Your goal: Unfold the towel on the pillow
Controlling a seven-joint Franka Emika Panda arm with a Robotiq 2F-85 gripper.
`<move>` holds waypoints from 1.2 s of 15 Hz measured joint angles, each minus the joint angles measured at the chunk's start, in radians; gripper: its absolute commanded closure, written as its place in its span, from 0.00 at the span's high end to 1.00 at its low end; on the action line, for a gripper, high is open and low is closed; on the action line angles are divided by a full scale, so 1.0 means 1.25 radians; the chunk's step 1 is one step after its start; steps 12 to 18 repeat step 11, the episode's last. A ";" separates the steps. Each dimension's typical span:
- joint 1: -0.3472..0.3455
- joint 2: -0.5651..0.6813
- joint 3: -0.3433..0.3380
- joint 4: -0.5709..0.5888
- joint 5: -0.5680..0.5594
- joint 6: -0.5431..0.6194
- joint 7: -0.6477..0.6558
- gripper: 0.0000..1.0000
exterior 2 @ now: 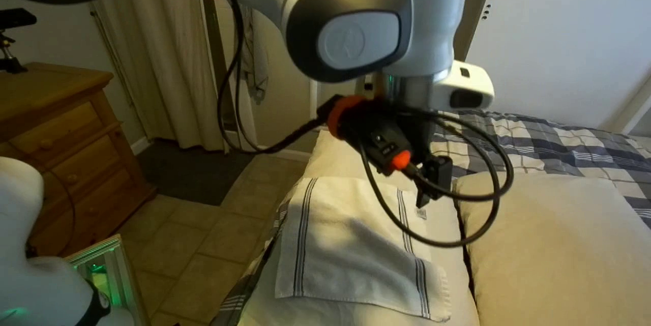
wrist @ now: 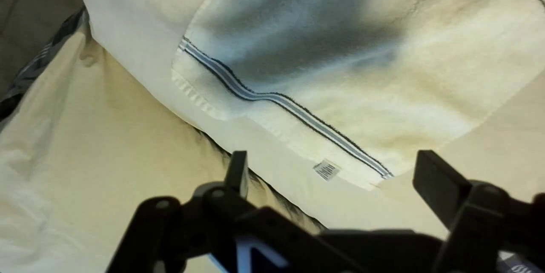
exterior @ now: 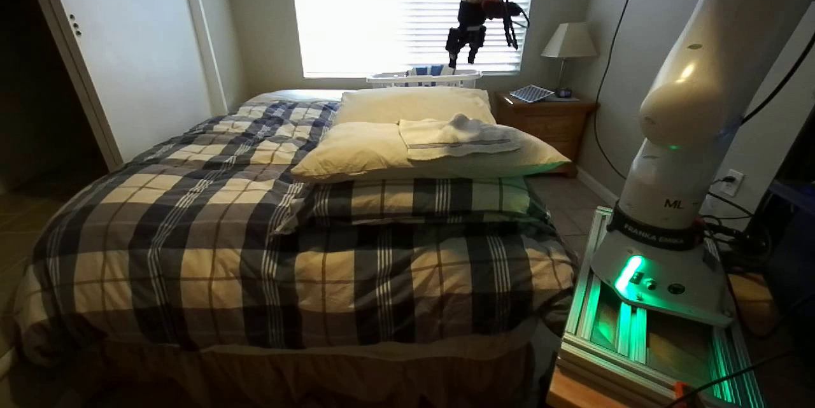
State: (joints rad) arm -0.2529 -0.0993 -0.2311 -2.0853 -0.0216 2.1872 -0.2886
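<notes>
The towel (exterior: 446, 140) is a cream cloth with dark stripes, lying on the front pillow (exterior: 356, 148). In an exterior view it is spread broadly (exterior 2: 351, 249), with a raised fold and stripes near two edges. The wrist view shows the towel (wrist: 362, 85) with a shadowed hump, a striped border and a small tag at its edge; pillow fabric (wrist: 489, 166) shows beside it. My gripper (wrist: 332, 160) is open and empty, its fingers apart above the tagged edge. The gripper also shows in both exterior views (exterior: 462, 61) (exterior 2: 423, 201), above the towel, partly behind cables in the closer one.
Another cream pillow (exterior: 414, 104) lies beside the towel's pillow; it also shows in an exterior view (exterior 2: 559, 244). A plaid bedspread (exterior: 210, 204) covers the bed. A white laundry basket (exterior: 423, 81), a nightstand (exterior: 541, 118) and a lamp (exterior: 568, 42) stand beyond.
</notes>
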 measured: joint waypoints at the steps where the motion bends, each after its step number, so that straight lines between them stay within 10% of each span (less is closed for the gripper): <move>1: 0.010 -0.013 0.010 0.000 -0.019 -0.007 0.019 1.00; 18: 0.045 -0.057 0.045 -0.003 -0.047 -0.054 0.065 1.00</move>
